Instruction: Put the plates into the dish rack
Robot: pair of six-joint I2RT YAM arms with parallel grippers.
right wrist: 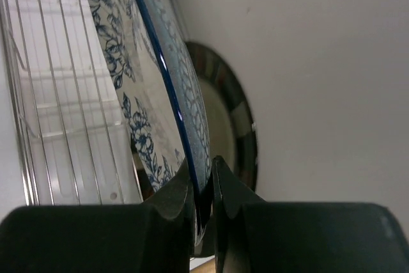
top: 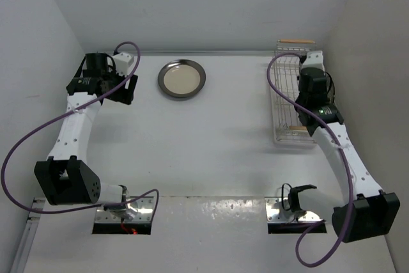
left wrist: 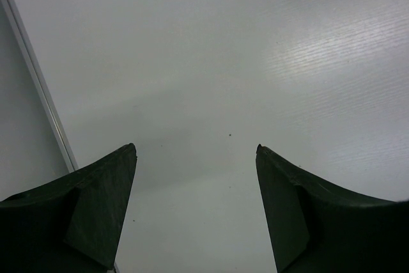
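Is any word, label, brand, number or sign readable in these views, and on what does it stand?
None can be read in any view.
The blue-and-white plate in the right gripper bears only a flower pattern, no lettering.
The dark-rimmed plate and the dish rack show no markings.
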